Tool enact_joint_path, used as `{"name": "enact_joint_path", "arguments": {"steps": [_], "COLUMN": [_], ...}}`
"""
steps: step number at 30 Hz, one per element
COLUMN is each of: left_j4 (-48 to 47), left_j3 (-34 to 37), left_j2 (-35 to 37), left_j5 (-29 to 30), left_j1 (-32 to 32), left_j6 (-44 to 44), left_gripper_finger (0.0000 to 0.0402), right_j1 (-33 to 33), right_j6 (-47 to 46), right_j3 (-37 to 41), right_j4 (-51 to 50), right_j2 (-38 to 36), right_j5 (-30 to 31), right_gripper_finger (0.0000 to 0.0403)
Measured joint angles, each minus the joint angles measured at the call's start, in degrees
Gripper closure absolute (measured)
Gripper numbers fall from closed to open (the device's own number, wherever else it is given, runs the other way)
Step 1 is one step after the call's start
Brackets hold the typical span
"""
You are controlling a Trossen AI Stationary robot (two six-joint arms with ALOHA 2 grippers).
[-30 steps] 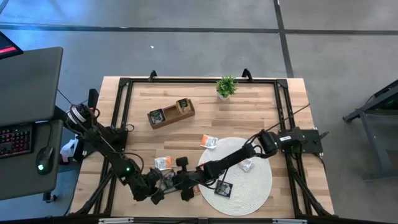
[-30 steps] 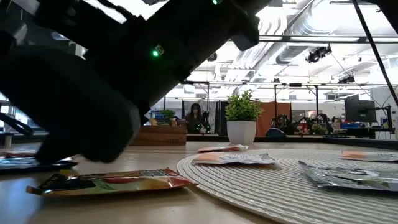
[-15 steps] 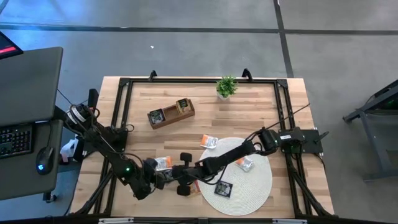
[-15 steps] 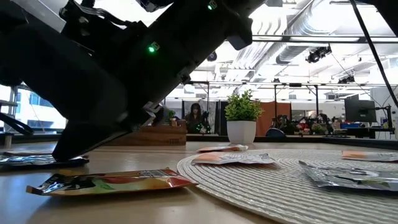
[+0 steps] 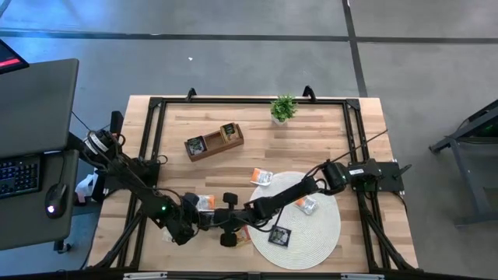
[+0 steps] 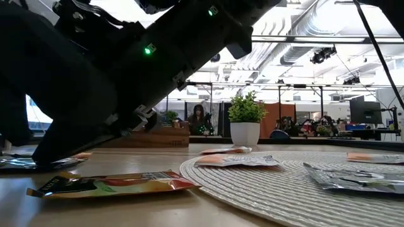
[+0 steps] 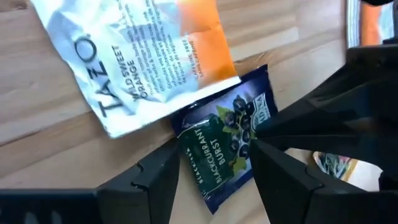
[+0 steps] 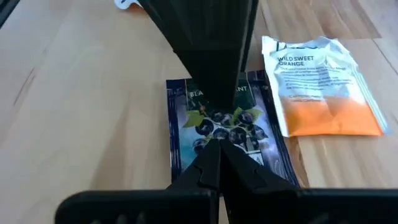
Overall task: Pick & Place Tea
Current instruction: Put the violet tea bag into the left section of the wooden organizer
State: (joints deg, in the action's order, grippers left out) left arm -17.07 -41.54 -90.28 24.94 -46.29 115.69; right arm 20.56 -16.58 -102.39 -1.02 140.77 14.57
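Note:
A dark blue blackcurrant tea sachet [image 7: 214, 134] lies flat on the wood near the table's front edge, left of the round mat [image 5: 319, 233]. A white-and-orange sachet [image 7: 137, 62] lies beside it. My right gripper [image 8: 217, 146] is shut, with its tips on the blue sachet. My left gripper [image 7: 216, 163] is open, one finger on either side of the sachet's end. More tea sachets lie on and around the mat [image 5: 305, 204]. In the high view both grippers meet over the blue sachet and hide it. My right gripper presses its shut fingertips down on the printed face of the blue sachet, near its middle [image 8: 217, 127]. It slants down from the table's right side, and the sachet lies flat on the wood. My left gripper may or may not touch the sachet's edges; I cannot tell.
The wooden compartment tray [image 5: 213, 141] stands left of centre, with the potted plant [image 5: 283, 108] at the far edge. A yellow-brown sachet [image 6: 113, 184] lies in front of the low camera. A black sachet [image 5: 278, 236] rests on the mat.
My left gripper has moved toward the table's far edge, onto the blue sachet, rolling and tipping as it went. It now stands astride the sachet, still open. My right gripper has stayed in place on the sachet, shut.

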Motion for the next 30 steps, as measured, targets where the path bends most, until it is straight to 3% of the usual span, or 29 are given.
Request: {"name": "enact_joint_path", "arguments": {"steps": [7,15,22,26,30], "left_j4": [0.06,0.63,5.08,7.65,7.53], "left_j3": [-0.04,-0.04,0.11,0.11,0.09], "left_j2": [0.15,0.09,-0.07,-0.13,-0.13], "left_j5": [-5.10,-5.61,-8.34,-12.94,-12.96], "left_j1": [1.74,1.71,1.71,1.55,0.68], "left_j6": [-4.02,-4.50,-5.21,-6.03,-5.25], "left_gripper_finger": [0.0209,0.0209,0.0209,0.0209,0.0209], "right_j1": [0.94,1.98,1.85,1.84,1.83], "right_j6": [5.22,8.97,2.78,3.12,1.91], "right_j3": [0.24,0.18,0.20,0.20,0.20], "right_j4": [-0.15,-3.67,-14.14,-13.06,-12.79], "right_j2": [-0.62,-4.15,-4.15,-4.15,-4.15], "right_j5": [-0.44,6.55,5.87,5.67,0.75], "right_gripper_finger": [0.0403,0.0403,0.0403,0.0403,0.0403]}}
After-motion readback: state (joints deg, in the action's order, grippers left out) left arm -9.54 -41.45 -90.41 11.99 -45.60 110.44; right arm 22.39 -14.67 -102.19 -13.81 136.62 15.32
